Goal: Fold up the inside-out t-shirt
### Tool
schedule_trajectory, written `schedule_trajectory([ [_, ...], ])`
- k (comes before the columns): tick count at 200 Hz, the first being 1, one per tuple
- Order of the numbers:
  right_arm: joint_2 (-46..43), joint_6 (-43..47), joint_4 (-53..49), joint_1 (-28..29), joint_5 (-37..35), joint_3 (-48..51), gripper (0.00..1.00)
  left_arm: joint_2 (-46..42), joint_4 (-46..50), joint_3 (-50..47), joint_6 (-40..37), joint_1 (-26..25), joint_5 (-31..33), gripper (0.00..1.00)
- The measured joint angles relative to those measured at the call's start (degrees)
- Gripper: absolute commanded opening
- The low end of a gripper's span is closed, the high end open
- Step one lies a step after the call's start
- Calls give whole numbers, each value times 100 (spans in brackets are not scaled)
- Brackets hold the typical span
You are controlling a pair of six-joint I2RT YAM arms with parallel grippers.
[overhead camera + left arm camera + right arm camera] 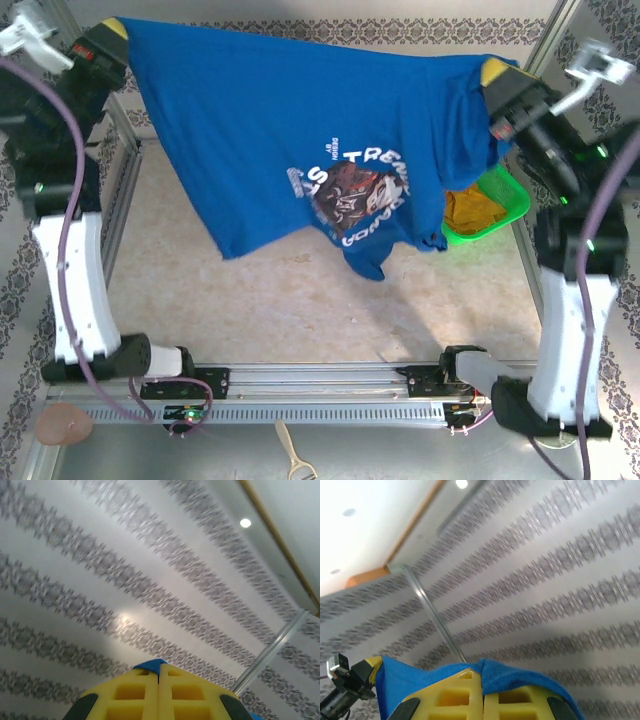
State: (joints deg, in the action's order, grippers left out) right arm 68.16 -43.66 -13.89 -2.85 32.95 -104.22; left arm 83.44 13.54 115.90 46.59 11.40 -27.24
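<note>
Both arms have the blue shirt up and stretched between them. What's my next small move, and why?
Probably lower both arms together, drawing toward the bases, to lay the t-shirt flat on the table. Both jaws are shut on its top corners, it hangs spread in the air, and its right side hangs by the green tray, so bias leftward.

Matt blue cloth t-shirt (260, 130), glossy green plastic bin (515, 203), smooth metal frame rail (320, 375).
</note>
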Motion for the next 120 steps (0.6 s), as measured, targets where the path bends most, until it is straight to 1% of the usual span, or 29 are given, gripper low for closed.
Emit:
schedule_trajectory([
  [24, 1143, -17, -186, 0, 109, 50, 0, 1414, 44, 289, 341, 26, -214, 0],
  [39, 1722, -83, -435, 4, 149, 50, 0, 2249, 422, 588, 492, 24, -317, 0],
  [52, 2002, -149, -647, 15, 197, 11, 0, 2817, 896, 1123, 564, 24, -400, 0],
  [68, 2111, -236, -872, 42, 225, -245, 0, 3316, 1510, 2238, 623, 24, -461, 0],
  [79, 2111, -280, -909, 50, 249, -551, 0, 3403, 1696, 2942, 654, 24, -476, 0],
  [91, 2035, -313, -861, 48, 249, -911, 0, 3246, 1731, 3401, 695, 26, -518, 0],
  [104, 1816, -315, -793, 48, 249, -1106, 0, 2839, 1720, 3510, 730, 31, -560, 0],
  [120, 1381, -310, -715, 48, 247, -1095, 0, 2245, 1663, 3364, 748, 35, -586, 0],
])
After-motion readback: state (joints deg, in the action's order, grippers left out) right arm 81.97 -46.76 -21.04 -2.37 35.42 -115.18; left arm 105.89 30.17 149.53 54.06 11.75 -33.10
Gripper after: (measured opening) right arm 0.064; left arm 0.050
